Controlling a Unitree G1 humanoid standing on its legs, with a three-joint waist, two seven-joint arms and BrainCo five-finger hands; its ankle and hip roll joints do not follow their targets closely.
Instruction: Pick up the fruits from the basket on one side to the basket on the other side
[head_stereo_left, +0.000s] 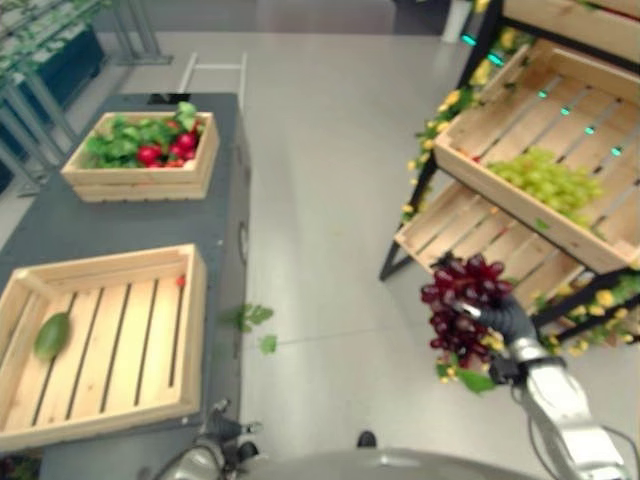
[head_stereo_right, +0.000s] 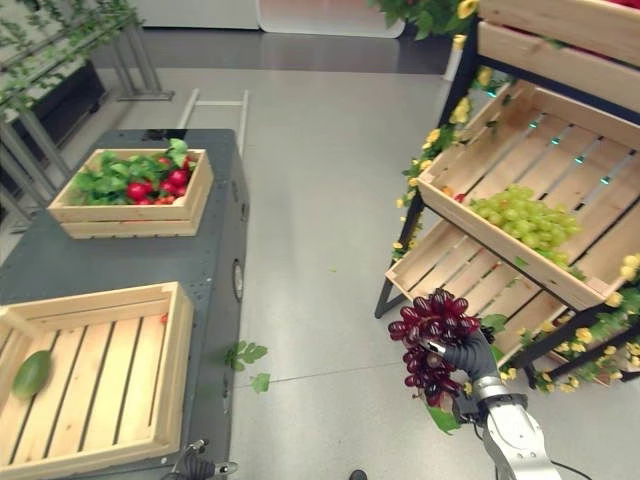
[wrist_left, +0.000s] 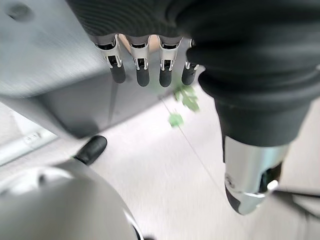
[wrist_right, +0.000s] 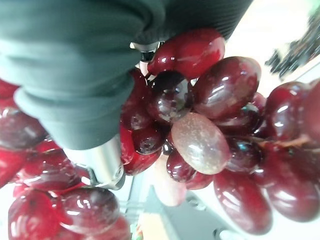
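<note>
Red grapes (wrist_right: 200, 125) bunch inside the right robot hand (head_stereo_right: 468, 357), its fingers curled round them.

Wide open floor (head_stereo_left: 330, 200) between the dark table (head_stereo_left: 120, 215) and the slanted shelf rack (head_stereo_right: 505, 250) — nothing there but a few loose leaves (head_stereo_left: 250, 320). The near slatted crate (head_stereo_left: 100, 340) has only a green fruit (head_stereo_left: 52, 335) at its left edge, the rest is bare. The far crate (head_stereo_left: 140, 180) is packed with greens and red fruit — no gaps. Green grapes (head_stereo_right: 525, 220) take up the shelf crate's lower corner.
</note>
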